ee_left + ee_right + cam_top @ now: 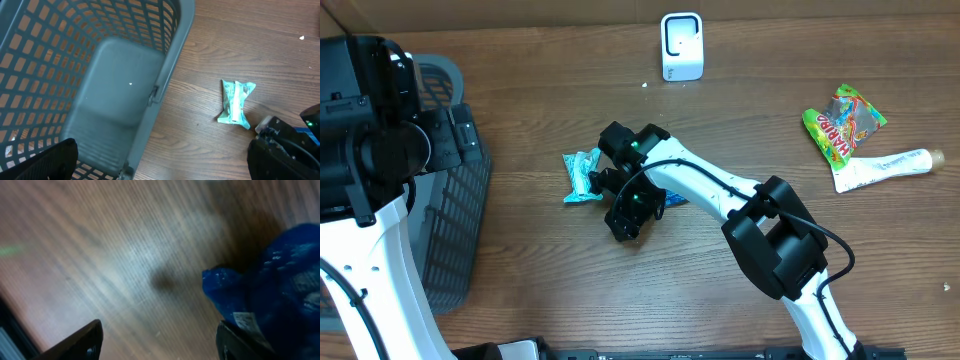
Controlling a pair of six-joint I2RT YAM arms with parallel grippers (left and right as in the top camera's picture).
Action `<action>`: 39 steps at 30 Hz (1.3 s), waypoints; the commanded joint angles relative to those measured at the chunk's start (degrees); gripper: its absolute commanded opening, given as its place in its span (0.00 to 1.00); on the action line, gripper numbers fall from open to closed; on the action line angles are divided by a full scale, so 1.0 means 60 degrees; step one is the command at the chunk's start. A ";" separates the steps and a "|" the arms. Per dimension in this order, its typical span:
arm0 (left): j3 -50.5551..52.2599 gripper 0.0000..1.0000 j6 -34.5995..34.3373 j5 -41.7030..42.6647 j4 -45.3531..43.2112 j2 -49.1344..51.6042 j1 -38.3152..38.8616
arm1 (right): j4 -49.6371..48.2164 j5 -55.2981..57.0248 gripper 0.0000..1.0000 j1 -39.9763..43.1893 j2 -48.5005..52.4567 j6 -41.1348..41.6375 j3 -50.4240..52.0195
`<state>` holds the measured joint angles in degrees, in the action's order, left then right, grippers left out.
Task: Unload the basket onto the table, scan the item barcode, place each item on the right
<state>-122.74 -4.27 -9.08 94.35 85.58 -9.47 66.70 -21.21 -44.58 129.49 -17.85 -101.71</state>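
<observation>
1. A blue packet (280, 290), taken to be the item to be scanned, is seen lying near the middle of the wooden tabletop (540, 290). In the overhead view it is mostly hidden under the right arm.
2. The right pincer (160, 326) is held low over it, released. Its fingers are spread wide with bare wood between them, and the packet is bunched against one finger only, not pinched.
3. Risk: if the pincer is closed from here, only a corner of the soft film may be caught. The packet could then be pushed aside or dropped when lifted.
4. Risk: no barcode can be made out. If it is left folded in or turned away, no reading would be taken at the white box (681, 46) at the far edge, judged to be the scanner.
5. A teal packet (582, 177) lies just beside the right pincer and could be knocked or gathered in by mistake.
6. A grey slatted basket (175, 50) stands at the left. No item is seen in the part shown.
7. The left pincer (162, 145) is held above the basket, released, grasping nothing.
8. A sweets bag (842, 122) and a white tube (885, 165) lie close together, at the right.
</observation>
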 commanded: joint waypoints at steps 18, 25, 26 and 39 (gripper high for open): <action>-0.0175 1.00 0.0102 -0.0055 -0.0011 0.0040 -0.0040 | -0.2663 -0.0612 0.73 0.2911 -0.0248 0.2685 -0.0178; -0.0178 1.00 0.0102 -0.0055 -0.0011 0.0040 -0.0044 | -0.1472 -0.1657 0.71 0.3938 -0.1235 0.2830 -0.1293; -0.0175 1.00 0.0102 -0.0055 -0.0011 0.0040 -0.0040 | -0.1169 -0.1585 0.71 0.4102 -0.1450 0.2987 -0.1483; -0.0175 1.00 0.0102 -0.0055 -0.0011 0.0040 -0.0044 | -0.0470 -0.0415 0.71 0.5242 -0.1701 0.4721 0.0106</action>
<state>-122.74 -4.27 -9.08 94.32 85.58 -9.47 65.84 -23.46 -11.55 117.84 8.95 -106.21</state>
